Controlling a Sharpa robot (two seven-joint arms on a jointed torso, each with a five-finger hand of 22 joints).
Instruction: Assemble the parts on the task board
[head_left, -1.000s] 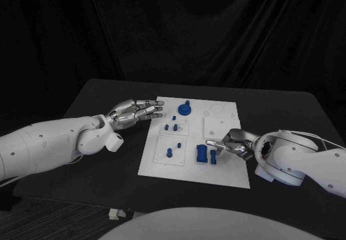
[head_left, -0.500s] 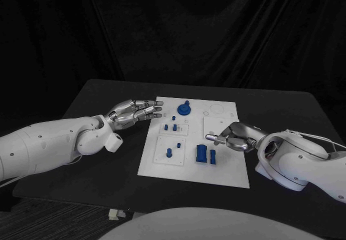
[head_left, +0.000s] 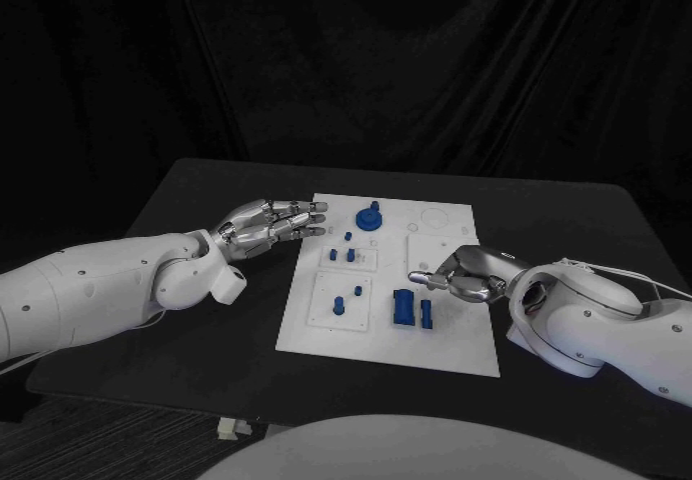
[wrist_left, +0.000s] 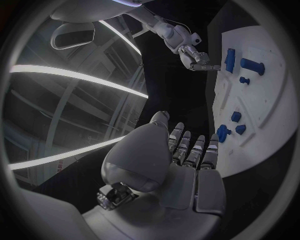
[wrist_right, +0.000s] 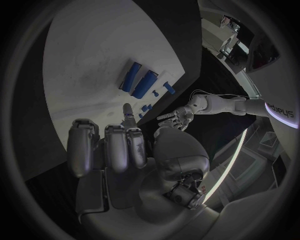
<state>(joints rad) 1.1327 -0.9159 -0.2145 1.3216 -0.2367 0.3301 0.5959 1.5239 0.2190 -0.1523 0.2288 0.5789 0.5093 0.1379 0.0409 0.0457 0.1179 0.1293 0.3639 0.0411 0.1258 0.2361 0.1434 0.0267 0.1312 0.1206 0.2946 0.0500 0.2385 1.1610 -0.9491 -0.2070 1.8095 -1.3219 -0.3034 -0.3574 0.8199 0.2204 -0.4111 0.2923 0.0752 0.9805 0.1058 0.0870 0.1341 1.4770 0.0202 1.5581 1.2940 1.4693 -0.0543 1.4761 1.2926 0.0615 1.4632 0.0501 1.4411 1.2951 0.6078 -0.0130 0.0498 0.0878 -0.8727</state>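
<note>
The white task board (head_left: 387, 330) lies in the middle of the table. On it are a blue round knob (head_left: 371, 216) at the far end, small blue pegs (head_left: 342, 255), two more small pieces (head_left: 340, 303) and two upright blue blocks (head_left: 411, 310) side by side. My right hand (head_left: 464, 275) hovers over the board's right half, just beyond the blocks. Its fingers are curled in around nothing, with one finger stretched toward the board's middle. My left hand (head_left: 271, 225) floats at the board's far left edge, fingers stretched out and holding nothing. The right wrist view shows the blocks (wrist_right: 139, 81) past my right hand (wrist_right: 125, 150).
The black table (head_left: 173, 300) extends well beyond the board on both sides. Its front edge runs close below the board. Behind the table hangs a dark curtain. The left wrist view shows the board (wrist_left: 275, 115) and my right hand (wrist_left: 197, 60) beyond my left hand (wrist_left: 181, 165).
My right hand has barely moved. The left hand and the parts have stayed where they were.
</note>
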